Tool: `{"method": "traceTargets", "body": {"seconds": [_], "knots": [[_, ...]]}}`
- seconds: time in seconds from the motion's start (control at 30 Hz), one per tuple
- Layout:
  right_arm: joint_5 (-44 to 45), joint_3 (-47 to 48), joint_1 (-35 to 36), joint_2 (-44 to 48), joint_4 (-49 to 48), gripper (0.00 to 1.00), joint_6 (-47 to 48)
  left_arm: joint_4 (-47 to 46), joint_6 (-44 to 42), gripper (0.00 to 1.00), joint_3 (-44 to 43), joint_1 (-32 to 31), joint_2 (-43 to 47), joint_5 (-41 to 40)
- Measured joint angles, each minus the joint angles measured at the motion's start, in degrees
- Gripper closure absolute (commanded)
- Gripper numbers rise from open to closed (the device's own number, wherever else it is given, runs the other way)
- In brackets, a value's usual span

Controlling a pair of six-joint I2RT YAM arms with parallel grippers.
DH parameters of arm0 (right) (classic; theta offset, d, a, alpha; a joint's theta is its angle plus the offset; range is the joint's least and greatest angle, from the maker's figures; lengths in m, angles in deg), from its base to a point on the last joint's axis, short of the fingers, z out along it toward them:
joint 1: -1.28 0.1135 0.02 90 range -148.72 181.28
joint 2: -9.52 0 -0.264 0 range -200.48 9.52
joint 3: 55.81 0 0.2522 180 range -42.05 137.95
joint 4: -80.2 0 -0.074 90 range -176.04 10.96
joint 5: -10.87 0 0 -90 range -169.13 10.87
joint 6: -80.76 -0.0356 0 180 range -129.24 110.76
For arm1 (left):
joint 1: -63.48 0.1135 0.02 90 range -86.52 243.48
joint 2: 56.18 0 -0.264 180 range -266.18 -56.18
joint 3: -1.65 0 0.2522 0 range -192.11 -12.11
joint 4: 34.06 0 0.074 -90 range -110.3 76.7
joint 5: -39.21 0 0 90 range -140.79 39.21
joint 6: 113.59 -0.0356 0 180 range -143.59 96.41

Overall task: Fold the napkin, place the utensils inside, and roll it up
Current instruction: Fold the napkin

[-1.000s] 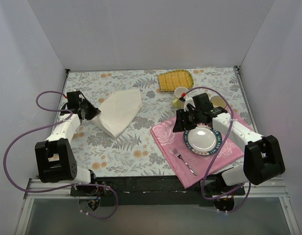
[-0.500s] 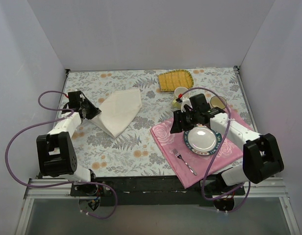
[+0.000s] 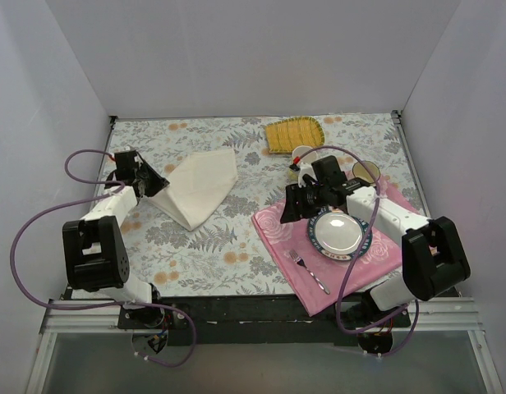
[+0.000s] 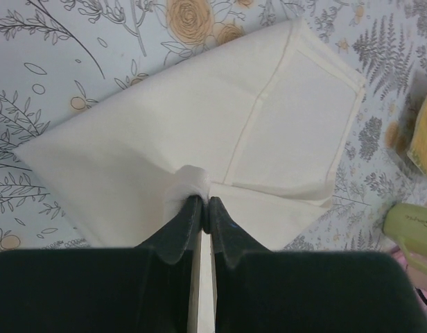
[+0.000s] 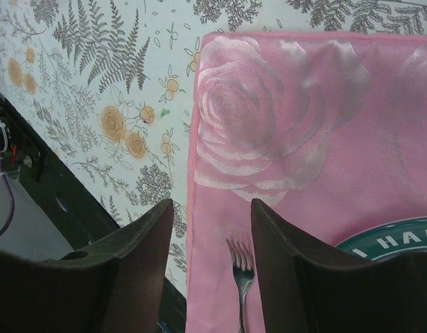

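The cream-white napkin [image 3: 200, 187] lies folded on the floral cloth at the left middle; it fills the left wrist view [image 4: 165, 139]. My left gripper [image 3: 157, 187] is shut on a pinched bit of its left edge [image 4: 193, 182], lifting it slightly. My right gripper [image 3: 296, 205] is open and empty, hovering over the back left part of the pink mat [image 3: 278, 230], with a silver fork [image 5: 241, 277] seen between its fingers below. No gold-coloured utensil shows in any view.
A plate [image 3: 338, 233] sits on the pink mat, the silver fork [image 3: 308, 271] in front of it. A yellow ribbed mat [image 3: 292, 133] lies at the back. A pale green cup [image 3: 302, 158] and another cup [image 3: 366, 171] stand behind the right arm.
My right gripper has moved a little left and back over the pink mat. My left gripper has shifted slightly back, still holding the napkin's edge.
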Motion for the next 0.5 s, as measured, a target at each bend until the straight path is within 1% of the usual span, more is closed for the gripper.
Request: {"method": "traceTargets", "body": {"seconds": [0.13,0.17,0.2,0.27,0.3,0.33,0.4,0.5], "knots": [[-0.4,2.0,1.3,-1.9,-1.3,0.43,-0.7,0.5,-0.5,0.60,-0.8,0.0,-4.0,-3.6],[-0.5,2.2,1.7,-2.1,-1.6,0.43,-0.9,0.9,-0.8,0.55,-0.8,0.0,-4.4,-4.7],[-0.7,2.9,2.3,-2.8,-1.9,0.43,-1.2,1.7,-0.8,0.48,-0.8,0.0,-4.6,-6.0],[-1.3,4.5,3.4,-4.9,-3.4,0.43,-1.9,3.1,-1.0,0.46,-1.3,-0.3,-4.6,-9.7],[-1.6,5.5,4.0,-6.3,-4.1,0.43,-2.5,3.8,-0.9,0.41,-1.9,-0.5,-4.6,-11.3],[-1.9,7.1,4.8,-8.2,-4.9,0.43,-3.1,4.9,-0.9,0.33,-3.0,-0.7,-4.6,-13.0],[-2.1,9.4,6.1,-11.1,-6.4,0.43,-4.2,6.3,-1.1,0.32,-4.7,-1.1,-4.2,-15.2],[-2.6,14.7,8.3,-16.6,-8.9,0.43,-6.1,8.0,-1.0,0.36,-6.1,-2.2,-2.0,-17.2]]}}
